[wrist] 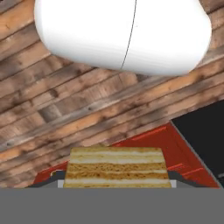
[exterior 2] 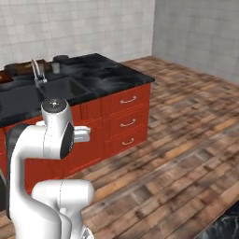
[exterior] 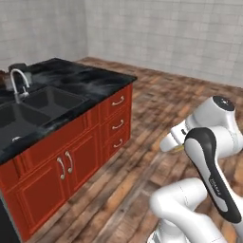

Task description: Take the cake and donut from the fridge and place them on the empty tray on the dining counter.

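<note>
had the tool (wrist: pixel 116 182) clamped on the cake (wrist: pixel 117 162), going by the hand view: layered tan-and-cream block wedged between the two tips, touching both sides, long side running tip to tip across the gap. sat right at the tool, no reaching left to do. looked level enough in the grip, though couldn't see how deep it sat in there.

carried low and tucked in close to the arm's own body, hanging over the wooden plank floor (exterior: pixel 156 104) and not over any surface. seen from the hand, had a red cabinet face and a black slab just beyond the cake, off toward the lower right of that picture.

further out, passed a worktop (exterior: pixel 90 80) with a glossy black veined top over a red base, off to the arm's left and well apart from the tool. held a dark double sink (exterior: pixel 42 102) with a curved faucet (exterior: pixel 18 80), plus a stack of drawers (exterior: pixel 117 126) at the far end. couldn't tell if that was the dining one.

beyond that, just pale tiled walls (exterior: pixel 166 33) and plenty of bare floor to drive across. probably mid-carry, with the drop onto the tray not yet done and the donut to fetch after.
</note>
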